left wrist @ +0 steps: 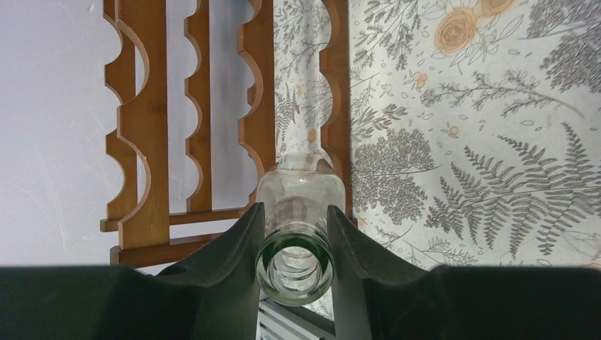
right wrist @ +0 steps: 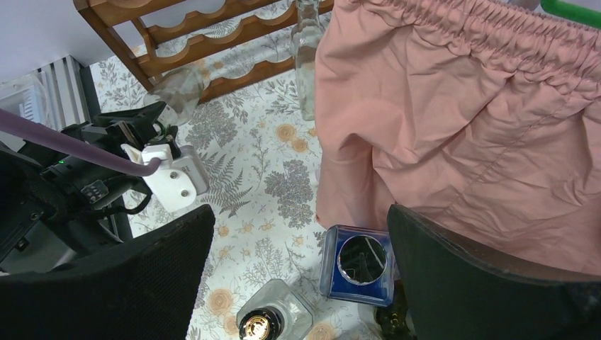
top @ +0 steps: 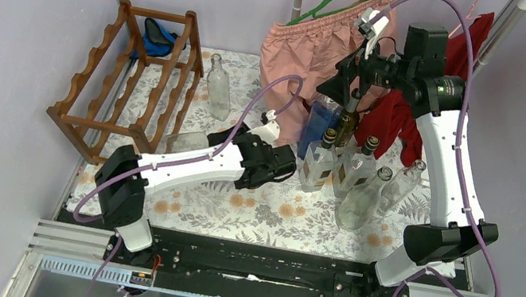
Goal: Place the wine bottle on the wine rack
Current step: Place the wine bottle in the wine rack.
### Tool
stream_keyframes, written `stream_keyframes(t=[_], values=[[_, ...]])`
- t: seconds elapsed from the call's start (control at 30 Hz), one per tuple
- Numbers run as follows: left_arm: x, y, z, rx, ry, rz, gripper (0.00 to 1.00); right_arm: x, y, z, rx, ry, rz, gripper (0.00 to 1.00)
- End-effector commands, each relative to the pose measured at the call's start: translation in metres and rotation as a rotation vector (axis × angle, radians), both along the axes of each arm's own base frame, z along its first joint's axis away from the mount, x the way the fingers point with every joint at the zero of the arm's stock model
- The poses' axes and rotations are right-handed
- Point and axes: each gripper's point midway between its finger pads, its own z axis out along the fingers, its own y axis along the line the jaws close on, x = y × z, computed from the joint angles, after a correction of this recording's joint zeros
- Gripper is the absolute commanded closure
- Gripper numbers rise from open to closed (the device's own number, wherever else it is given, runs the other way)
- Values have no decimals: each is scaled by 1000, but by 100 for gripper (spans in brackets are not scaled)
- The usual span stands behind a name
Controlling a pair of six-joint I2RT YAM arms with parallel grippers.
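Note:
My left gripper (top: 210, 140) (left wrist: 295, 208) is shut on the neck of a clear glass wine bottle (top: 185, 141) (left wrist: 301, 185). The bottle is held roughly level, its open mouth towards the wrist camera and its base towards the wine rack. The reddish-brown wooden wine rack (top: 88, 63) (left wrist: 145, 134) (right wrist: 205, 39) stands at the back left, and the bottle's base is by its near right corner. In the right wrist view the bottle (right wrist: 177, 88) shows beside the rack's lowest rail. My right gripper (top: 344, 102) (right wrist: 298, 212) hangs open and empty, high above the bottles on the right.
An upright clear bottle (top: 218, 86) stands right of the rack. Several bottles (top: 357, 168) cluster centre right, with a blue square bottle (top: 321, 122) (right wrist: 358, 262) behind them. Pink shorts (top: 313, 44) and a red cloth (top: 402, 115) hang at the back. A blue object (top: 157, 36) lies behind the rack.

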Motion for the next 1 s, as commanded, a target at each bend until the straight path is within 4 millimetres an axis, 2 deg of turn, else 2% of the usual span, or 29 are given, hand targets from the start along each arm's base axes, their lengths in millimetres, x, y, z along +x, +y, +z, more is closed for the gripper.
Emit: stream_keyframes(t=[0.0, 0.23, 0.43, 0.57, 0.97], values=[[5, 14, 7, 127, -48, -6, 100, -5, -1, 17, 31, -54, 19, 0], [5, 28, -8, 166, -22, 3, 100, -7, -1, 17, 33, -54, 20, 0], [10, 30, -23, 175, -3, 0, 100, -8, -1, 16, 35, -49, 24, 0], [12, 33, -44, 171, 28, 4, 100, -8, -1, 16, 34, -51, 24, 0], [5, 61, -108, 211, 120, -8, 100, -9, 0, 15, 38, -46, 29, 0]])
